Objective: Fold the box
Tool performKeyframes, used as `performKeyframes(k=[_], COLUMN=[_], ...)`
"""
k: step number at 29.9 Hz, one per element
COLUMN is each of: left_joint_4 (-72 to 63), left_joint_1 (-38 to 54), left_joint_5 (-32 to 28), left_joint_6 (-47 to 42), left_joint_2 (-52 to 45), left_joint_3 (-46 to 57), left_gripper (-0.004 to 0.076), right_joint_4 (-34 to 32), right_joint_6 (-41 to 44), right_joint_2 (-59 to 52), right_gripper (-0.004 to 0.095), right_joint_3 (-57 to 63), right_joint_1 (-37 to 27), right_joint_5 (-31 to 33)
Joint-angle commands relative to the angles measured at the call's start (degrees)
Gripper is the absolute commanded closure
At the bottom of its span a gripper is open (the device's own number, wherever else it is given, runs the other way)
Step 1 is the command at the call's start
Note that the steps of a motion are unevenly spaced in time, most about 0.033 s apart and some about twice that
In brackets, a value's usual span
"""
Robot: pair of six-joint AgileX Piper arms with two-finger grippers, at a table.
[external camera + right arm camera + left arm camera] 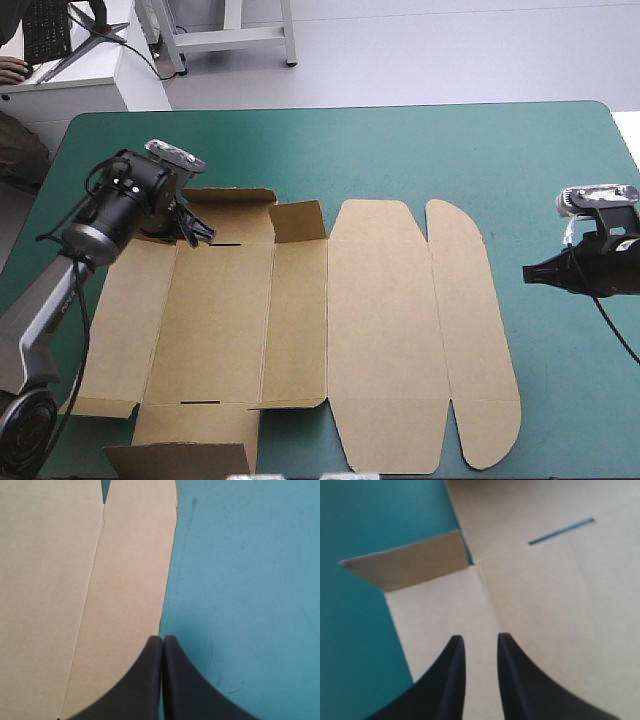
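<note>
Pretty clearly a lab or test room: bench [400, 150] with a teal-green cover, a white desk [95, 95] with a black keyboard [45, 30] beside it, a grey metal frame [232, 37] on a smooth pale floor [450, 50].

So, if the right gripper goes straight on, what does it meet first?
Probably the box, at its rounded outer flap's edge. The right gripper might instead pass above it, since its height is unclear.
</note>
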Motion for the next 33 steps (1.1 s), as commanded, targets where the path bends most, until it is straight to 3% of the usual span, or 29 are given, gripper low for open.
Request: performKeyframes(k=[1, 8, 15, 19, 28, 33], left_joint_4=[2.3, -4.8, -23.5, -33.7, -35.1, -35.1], left_joint_1=[7.8, 30.6, 49.9, 54.0, 53.9, 53.9], left_joint_5=[-0.2, 1.5, 1.8, 5.1, 7.1, 7.1], left_joint_6=[-1.9, -3.9, 4.9, 14.3, 18.9, 18.9], left_joint_2=[-1.6, -2.4, -2.4, -2.2, -2.2, -2.2], left_joint_3=[-5.8, -6.7, -6.6, -5.9, -4.5, 1.1], left_gripper=[0.0619, 0.0654, 0.0685, 0.0687, 0.0693, 0.067], right_joint_4=[1.4, 1.5, 1.5, 1.5, 2.0, 1.9], right_joint_6=[-0.6, -0.6, -0.7, -0.7, -0.8, -1.1], right_joint_2=[0.1, 1.8, 2.5, 2.5, 2.5, 2.5], right_gripper=[0.0928, 0.0928, 0.0928, 0.0928, 0.0928, 0.0928], right_joint_3=[-1.4, -1.4, -1.5, -1.5, -1.5, -1.5], right_joint_1=[-0.3, -0.3, -0.3, -0.3, -0.3, -0.3], right_joint_5=[-1.7, -2.1, -2.2, -2.2, -2.0, -2.0])
